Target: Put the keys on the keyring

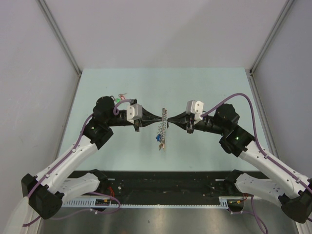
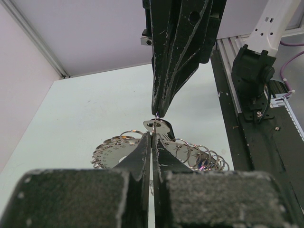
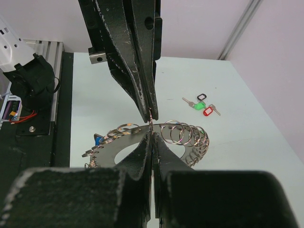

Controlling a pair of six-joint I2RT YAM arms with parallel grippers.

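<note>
Top view, centre of frame: left end effector (image 1: 157, 118) & right end effector (image 1: 169, 118) meet tip to tip over the table (image 1: 209, 87). Both are pressed together, each pinching the keyring (image 1: 163, 127) from its own side. Keyring hangs edge-on between them, w/ a blue-tagged key (image 1: 159, 139) dangling at its lower end

Left wrist view: own fingers (image 2: 140, 154) clamp the ring's top edge at mid-frame. The right end effector comes down from top of frame, tip on a thin wire loop just above. Small split rings fan out to lower left & lower right

Right wrist view: same pinch mirrored, blue tag at lower left. Loose keys (image 3: 201, 104) w/ black, green & red tags lie on the table right of centre, well apart from the keyring. In top view they sit upper left, just beside the left arm's wrist
</note>
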